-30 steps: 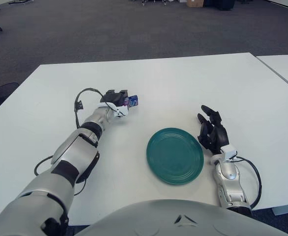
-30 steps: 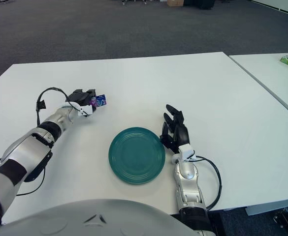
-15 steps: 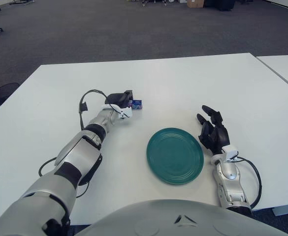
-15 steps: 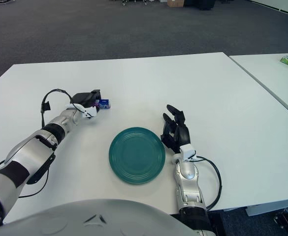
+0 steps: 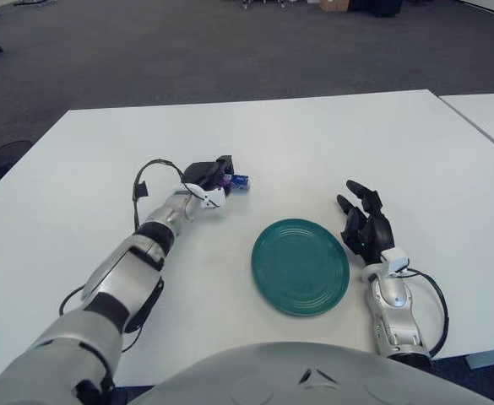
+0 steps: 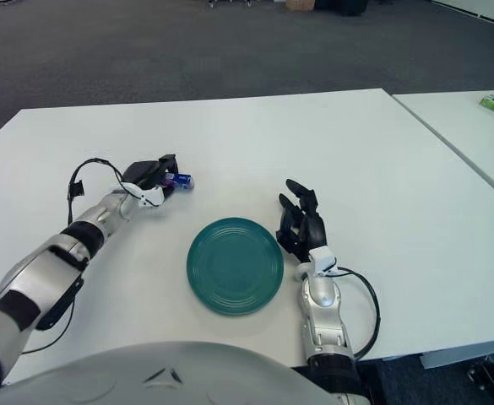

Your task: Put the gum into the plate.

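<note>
Since the earlier frame, left hand [image 5: 206, 179] shifted slightly plateward, fingers pinching gum [image 5: 239, 181]. Plate [image 6: 235, 266] empty; right hand [image 6: 303, 226] parked, fingers spread.

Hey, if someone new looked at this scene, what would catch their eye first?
Probably the teal plate, bare, near the front of the white table. Next, the left robot hand stretched out behind and to the left of it, gripping a small pack of gum. The right robot hand rests open just right of the plate.
</note>
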`<state>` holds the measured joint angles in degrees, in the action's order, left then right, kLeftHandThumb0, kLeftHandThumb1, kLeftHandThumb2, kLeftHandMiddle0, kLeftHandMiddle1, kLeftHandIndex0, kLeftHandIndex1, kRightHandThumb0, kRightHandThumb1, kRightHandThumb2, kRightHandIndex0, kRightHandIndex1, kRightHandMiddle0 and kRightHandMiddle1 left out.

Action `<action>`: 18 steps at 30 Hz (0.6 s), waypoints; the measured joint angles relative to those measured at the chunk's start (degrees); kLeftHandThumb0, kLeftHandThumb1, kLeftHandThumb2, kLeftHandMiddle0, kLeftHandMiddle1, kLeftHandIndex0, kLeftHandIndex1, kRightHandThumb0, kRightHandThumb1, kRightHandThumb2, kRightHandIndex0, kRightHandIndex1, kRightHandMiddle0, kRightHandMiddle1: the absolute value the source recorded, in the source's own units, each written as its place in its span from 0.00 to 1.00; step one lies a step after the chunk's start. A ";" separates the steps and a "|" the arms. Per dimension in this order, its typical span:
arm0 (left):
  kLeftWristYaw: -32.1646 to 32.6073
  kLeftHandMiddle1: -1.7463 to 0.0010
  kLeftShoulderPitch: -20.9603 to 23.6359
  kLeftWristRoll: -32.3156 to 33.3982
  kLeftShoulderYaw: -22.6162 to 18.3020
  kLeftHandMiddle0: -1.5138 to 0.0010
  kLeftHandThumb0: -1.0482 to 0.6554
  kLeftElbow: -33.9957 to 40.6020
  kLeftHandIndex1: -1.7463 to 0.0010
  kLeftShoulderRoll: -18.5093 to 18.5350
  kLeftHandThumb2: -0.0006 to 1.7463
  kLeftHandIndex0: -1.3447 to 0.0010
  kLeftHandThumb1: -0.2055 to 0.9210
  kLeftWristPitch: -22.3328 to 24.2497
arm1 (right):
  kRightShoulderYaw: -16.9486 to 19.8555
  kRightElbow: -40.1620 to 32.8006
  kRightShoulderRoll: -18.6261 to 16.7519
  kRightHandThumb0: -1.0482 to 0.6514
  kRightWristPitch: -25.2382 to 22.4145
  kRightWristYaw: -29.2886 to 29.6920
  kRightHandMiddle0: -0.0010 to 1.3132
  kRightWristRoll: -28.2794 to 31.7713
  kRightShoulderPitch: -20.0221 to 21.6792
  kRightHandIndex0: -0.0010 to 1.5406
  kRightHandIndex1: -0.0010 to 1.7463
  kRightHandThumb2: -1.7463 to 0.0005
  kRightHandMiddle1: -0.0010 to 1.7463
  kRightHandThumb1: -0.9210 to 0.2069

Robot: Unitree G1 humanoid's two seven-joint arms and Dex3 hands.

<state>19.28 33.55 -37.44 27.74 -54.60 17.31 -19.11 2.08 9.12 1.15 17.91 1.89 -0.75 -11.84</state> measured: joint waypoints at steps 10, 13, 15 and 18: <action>-1.37 0.00 -7.45 0.94 -4.25 0.23 0.36 22.24 0.00 2.54 0.63 0.64 0.61 0.45 | 0.22 -0.01 0.17 0.28 0.05 -0.03 0.01 0.00 0.31 0.33 0.02 0.51 0.45 0.00; -2.87 0.00 -9.62 0.97 -5.02 0.23 0.36 29.69 0.00 2.83 0.63 0.64 0.62 0.63 | 0.25 0.10 0.17 0.29 0.04 -0.03 0.01 0.00 0.40 0.33 0.02 0.51 0.45 0.00; -4.28 0.00 -11.07 1.09 -5.45 0.23 0.36 34.38 0.00 2.98 0.63 0.64 0.62 0.76 | 0.27 0.20 0.17 0.29 0.03 -0.03 0.01 0.00 0.46 0.33 0.02 0.51 0.45 0.00; -7.40 0.00 -13.53 2.10 -6.12 0.24 0.36 41.45 0.00 3.36 0.63 0.64 0.62 0.93 | 0.32 0.36 0.17 0.29 -0.09 -0.03 0.01 0.00 0.52 0.33 0.02 0.51 0.45 0.00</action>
<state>11.88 20.02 -35.34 21.62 -13.15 20.67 -18.17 2.39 9.48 1.32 17.82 1.86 -0.75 -11.32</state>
